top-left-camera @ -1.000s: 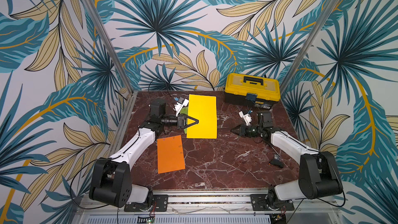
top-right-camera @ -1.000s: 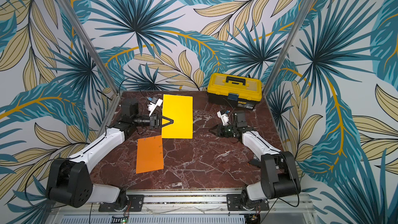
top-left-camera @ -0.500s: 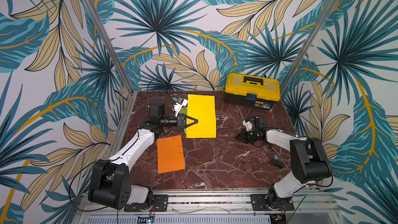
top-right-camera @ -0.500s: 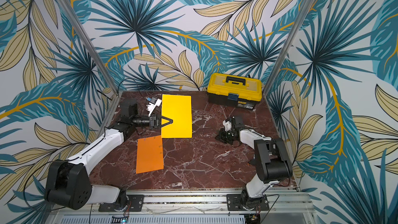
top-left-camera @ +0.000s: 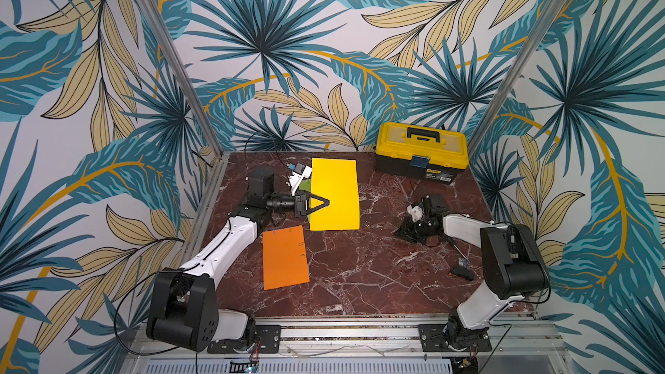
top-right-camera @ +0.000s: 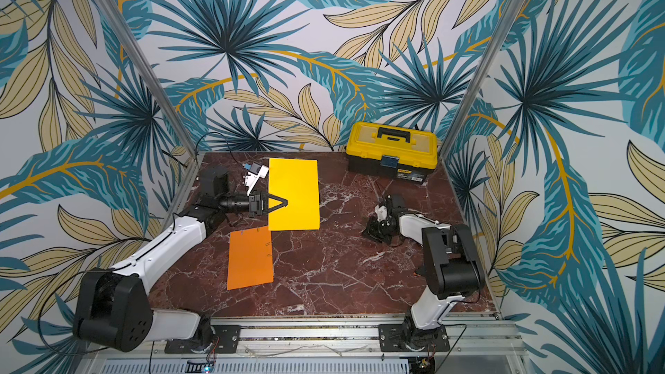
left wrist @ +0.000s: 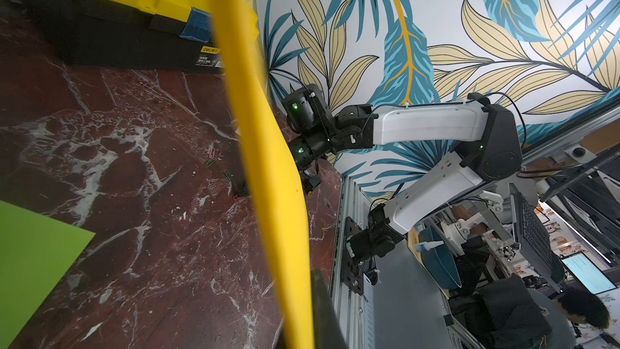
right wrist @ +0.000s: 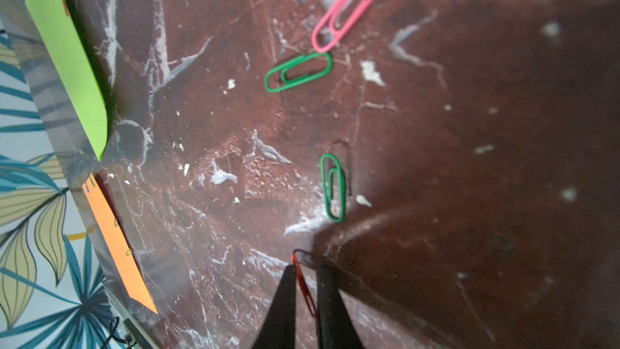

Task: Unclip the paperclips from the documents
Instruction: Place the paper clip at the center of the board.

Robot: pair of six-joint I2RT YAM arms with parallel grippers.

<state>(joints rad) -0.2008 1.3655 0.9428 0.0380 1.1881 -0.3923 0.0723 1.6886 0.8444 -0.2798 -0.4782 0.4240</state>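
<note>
My left gripper is shut on the left edge of the golden yellow document, which it holds off the table; the left wrist view shows that sheet edge-on. Under it lies the lime green document. The orange document lies flat nearer the front, with small paperclips on its right edge. At the table's right, my right gripper points down at the marble. Its jaws stand slightly apart, and a red paperclip stands edge-on in the gap. One pink paperclip and two green ones lie loose just ahead.
A yellow-and-black toolbox stands at the back right. The white camera mount on my left wrist is beside the yellow sheet's far left corner. A small black object lies by the right arm's base.
My right gripper swung down toward the marble beside the loose clips, and its jaws parted slightly around the red clip. The left gripper kept hold of the yellow sheet.
</note>
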